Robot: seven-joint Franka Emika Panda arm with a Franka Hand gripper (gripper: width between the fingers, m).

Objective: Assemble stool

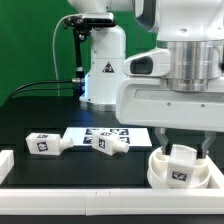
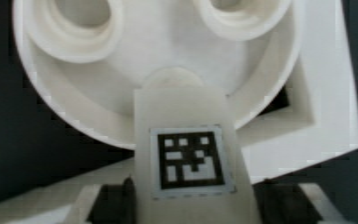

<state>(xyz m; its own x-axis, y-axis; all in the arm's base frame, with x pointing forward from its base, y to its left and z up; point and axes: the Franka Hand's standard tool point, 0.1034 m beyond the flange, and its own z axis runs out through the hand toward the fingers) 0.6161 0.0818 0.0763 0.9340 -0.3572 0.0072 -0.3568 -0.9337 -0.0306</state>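
The round white seat [image 1: 160,172] lies at the exterior view's right, against the corner of the border rails. My gripper [image 1: 183,148] is shut on a white leg [image 1: 181,168] with a marker tag and holds it upright on the seat. In the wrist view the leg [image 2: 190,110] stands between my dark fingers [image 2: 114,205], with my gripper [image 2: 194,207] closed on it. Its far end rests on the seat [image 2: 69,90], just below two round sockets. Two more legs [image 1: 45,143] [image 1: 108,146] lie loose on the black table.
The marker board [image 1: 135,133] lies flat behind the loose legs. White border rails run along the front [image 1: 80,190] and the exterior view's left [image 1: 5,165]. The rail corner [image 2: 314,110] shows beside the seat. The robot base [image 1: 100,70] stands at the back.
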